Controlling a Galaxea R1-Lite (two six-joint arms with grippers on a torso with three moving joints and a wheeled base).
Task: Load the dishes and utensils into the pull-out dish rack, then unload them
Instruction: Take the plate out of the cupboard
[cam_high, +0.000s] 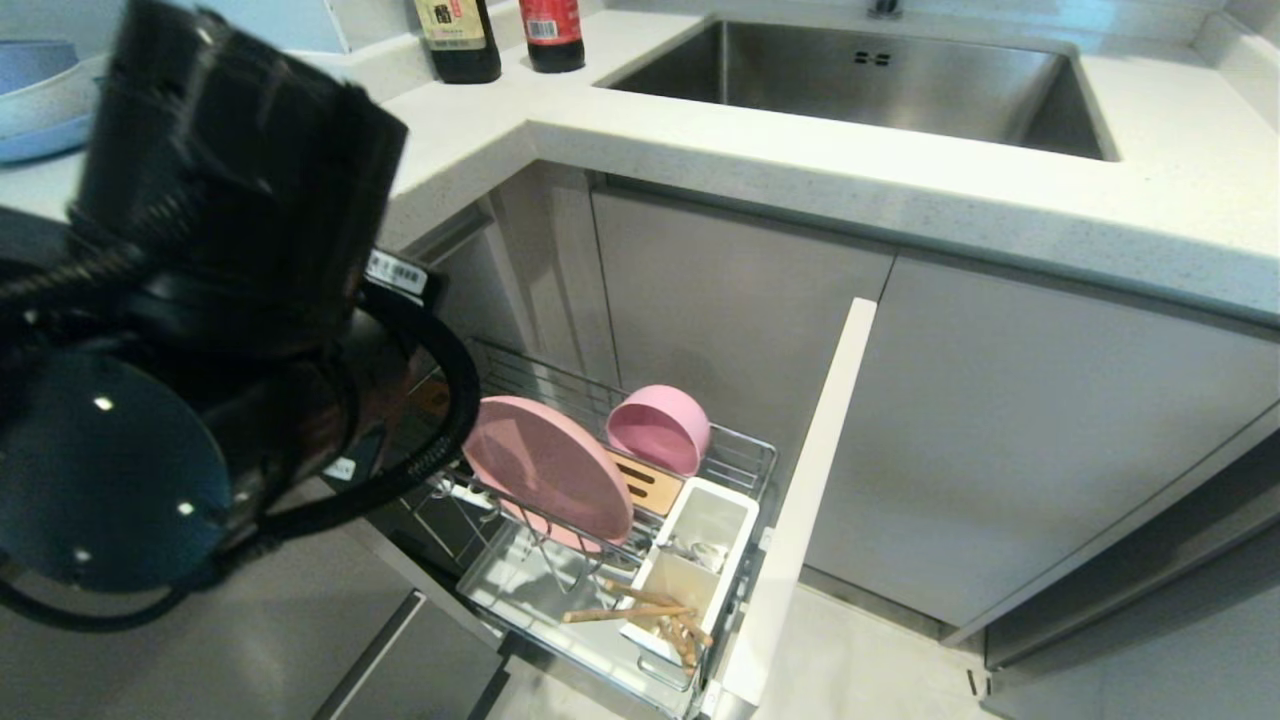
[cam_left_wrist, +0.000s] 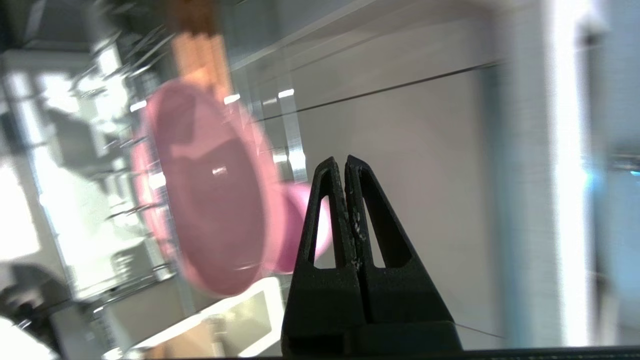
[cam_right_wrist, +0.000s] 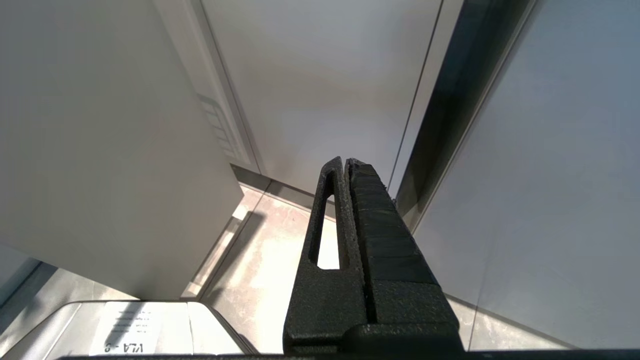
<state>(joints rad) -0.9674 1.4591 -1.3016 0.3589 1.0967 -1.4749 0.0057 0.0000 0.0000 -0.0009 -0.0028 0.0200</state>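
One matte pink plate (cam_high: 548, 470) – upright, round, flat

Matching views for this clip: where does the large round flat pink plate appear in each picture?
Head view: large round flat pink plate upright in the chrome wire rack, lower centre.
Left wrist view: left of centre, beside the shut left gripper.
Right wrist view: not in it.
Shared landmark: small pink bowl.
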